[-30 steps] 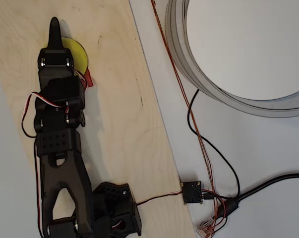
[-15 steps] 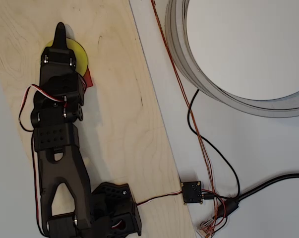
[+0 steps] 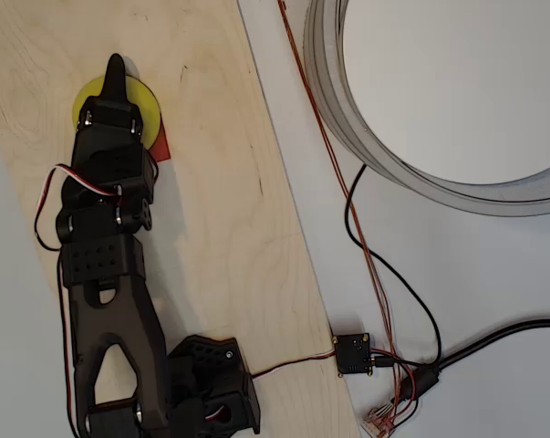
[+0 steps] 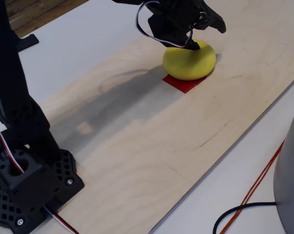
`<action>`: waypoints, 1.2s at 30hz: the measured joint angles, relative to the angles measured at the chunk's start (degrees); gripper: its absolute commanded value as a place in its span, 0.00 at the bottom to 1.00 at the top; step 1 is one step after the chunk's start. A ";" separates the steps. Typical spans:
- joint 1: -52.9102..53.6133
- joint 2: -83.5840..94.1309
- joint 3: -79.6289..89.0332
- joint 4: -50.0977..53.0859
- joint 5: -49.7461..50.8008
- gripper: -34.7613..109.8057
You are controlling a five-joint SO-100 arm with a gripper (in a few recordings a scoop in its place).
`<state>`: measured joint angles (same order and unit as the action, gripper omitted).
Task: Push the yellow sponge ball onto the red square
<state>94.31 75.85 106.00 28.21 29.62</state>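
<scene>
On the plywood board (image 3: 220, 210), at about 10 o'clock in the overhead view, I see the yellow sponge ball (image 3: 145, 102) half hidden under my black arm (image 3: 106, 237). Only a small red corner of the red square (image 3: 161, 144) shows there, at 5 o'clock from the ball. From the fixed view I get more: the ball (image 4: 186, 63) sits on the far part of the red square (image 4: 185, 83), and the near edge of the patch stays uncovered. The gripper (image 4: 201, 30) presses on the top of the ball; if its jaws are open or closed I cannot tell, the wrist covers them. At 1 o'clock in the overhead view stands a big grey ring (image 3: 347, 100), apart from the board. Orange and black cables (image 3: 366, 237) run to a small black box (image 3: 354, 353) at 5 o'clock.
</scene>
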 measured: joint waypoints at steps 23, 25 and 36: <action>-0.09 7.47 9.93 -0.44 -1.23 0.41; -0.09 8.09 10.37 -0.44 -1.23 0.41; 0.26 11.16 14.50 -1.14 -2.20 0.40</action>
<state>94.57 87.01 120.50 27.07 27.42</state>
